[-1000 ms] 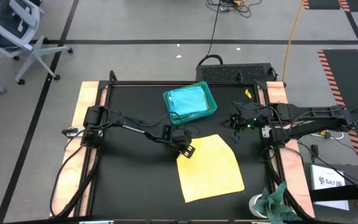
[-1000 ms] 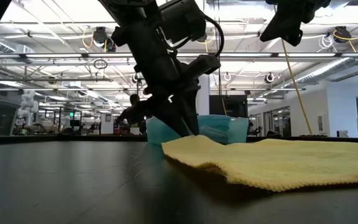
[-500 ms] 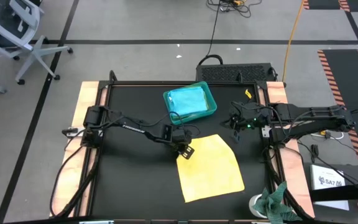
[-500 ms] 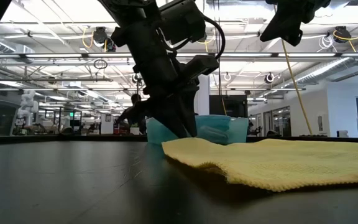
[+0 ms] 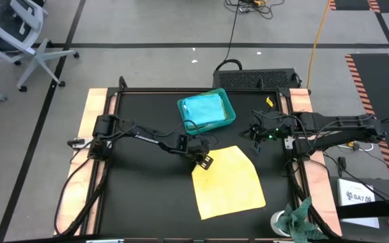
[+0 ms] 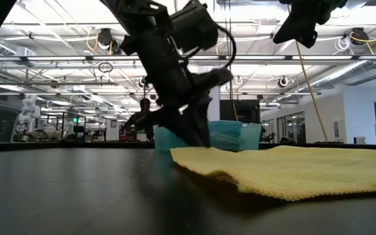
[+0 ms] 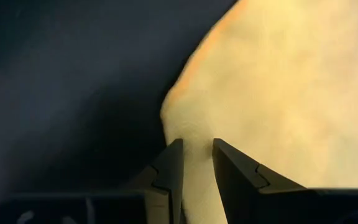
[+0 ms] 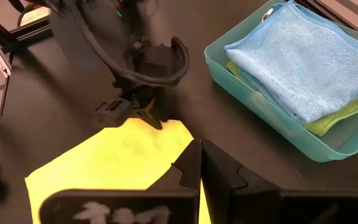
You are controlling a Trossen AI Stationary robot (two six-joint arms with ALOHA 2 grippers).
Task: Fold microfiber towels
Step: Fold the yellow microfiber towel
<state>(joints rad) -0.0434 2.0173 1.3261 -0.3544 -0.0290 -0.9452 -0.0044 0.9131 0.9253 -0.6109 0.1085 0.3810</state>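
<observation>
On the black counter (image 5: 140, 196), the left gripper (image 7: 196, 163) straddles one corner of the yellow towel (image 5: 229, 182) with part-open jaws. A thin bite could slip once lifted; the right gripper (image 8: 200, 163) waits with jaws closed

Left arm (image 6: 175, 72) motion-blurred in low view, yellow towel (image 6: 292, 171) cut off at right edge, lime towel (image 8: 337, 109) mostly buried under blue towel (image 8: 297, 62) in tray (image 8: 272, 118)

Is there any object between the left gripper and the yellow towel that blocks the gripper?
Nothing visible does. The left gripper is already at a corner of the yellow towel, on the mat.
</observation>
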